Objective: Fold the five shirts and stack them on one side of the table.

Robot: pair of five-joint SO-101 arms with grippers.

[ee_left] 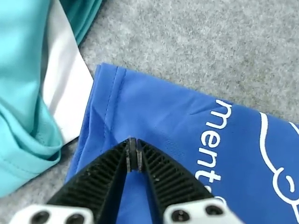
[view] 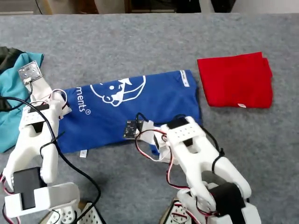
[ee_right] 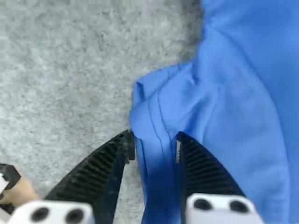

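A blue shirt with white print lies partly folded across the middle of the grey table. My left gripper sits at its left end. In the left wrist view this gripper is shut on the blue shirt, and creases run toward its tips. My right gripper is at the shirt's front edge. In the right wrist view, the right gripper is closing on a raised fold of the blue shirt. A folded red shirt rests at the right.
A crumpled teal shirt with a white panel lies at the left edge, close beside the left arm. A dark garment lies behind it. Bare grey table stretches along the back and at the front right.
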